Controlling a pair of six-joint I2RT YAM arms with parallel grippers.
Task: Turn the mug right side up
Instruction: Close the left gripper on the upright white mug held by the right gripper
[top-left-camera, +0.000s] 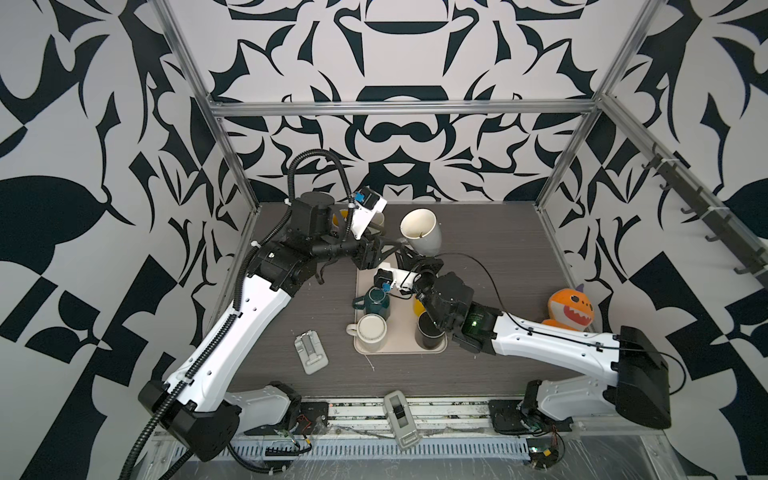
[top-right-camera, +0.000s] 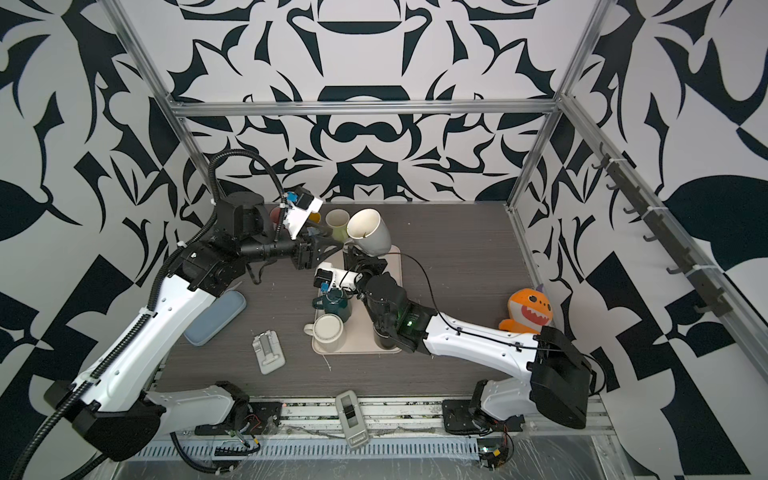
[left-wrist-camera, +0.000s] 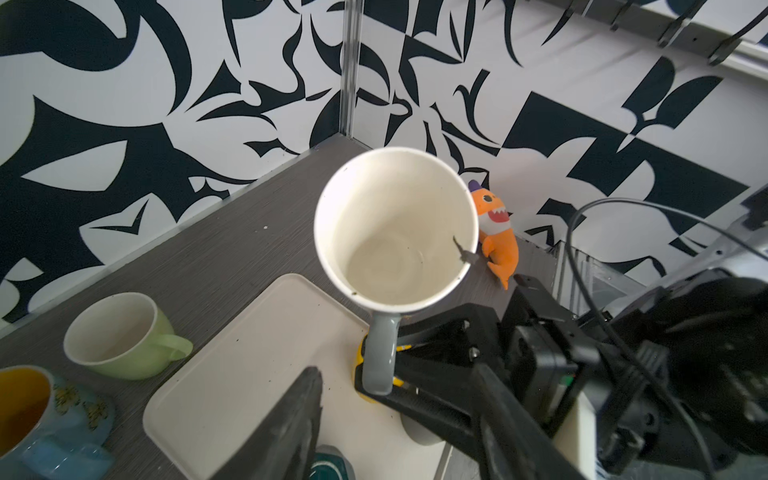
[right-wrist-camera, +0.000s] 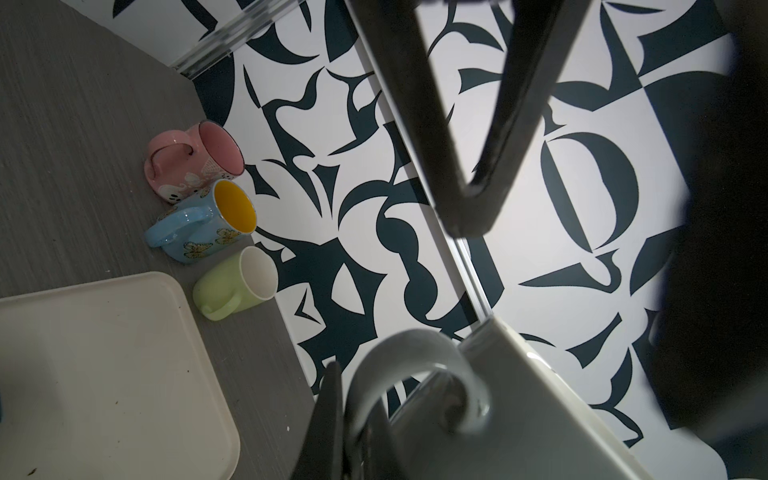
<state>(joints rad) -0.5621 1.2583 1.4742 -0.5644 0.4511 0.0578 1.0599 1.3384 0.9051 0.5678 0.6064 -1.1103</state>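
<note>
1. In both top views the tall white ceramic mug with grey handle (top-left-camera: 419, 230) hangs mouth-up but tilted, at 12 o'clock of the beige plastic tray (top-left-camera: 400, 352). The right gripper (top-left-camera: 404, 257) pinches its handle; the left gripper (top-left-camera: 392, 248), at its 9 o'clock, stands parted, empty.
2. Left wrist: the mug holds only dark specks; the pale green mug (left-wrist-camera: 120, 336) near the tray is empty.
3. Right wrist: only the handle is pinched, so I'd level slowly and land it base-first.
</note>
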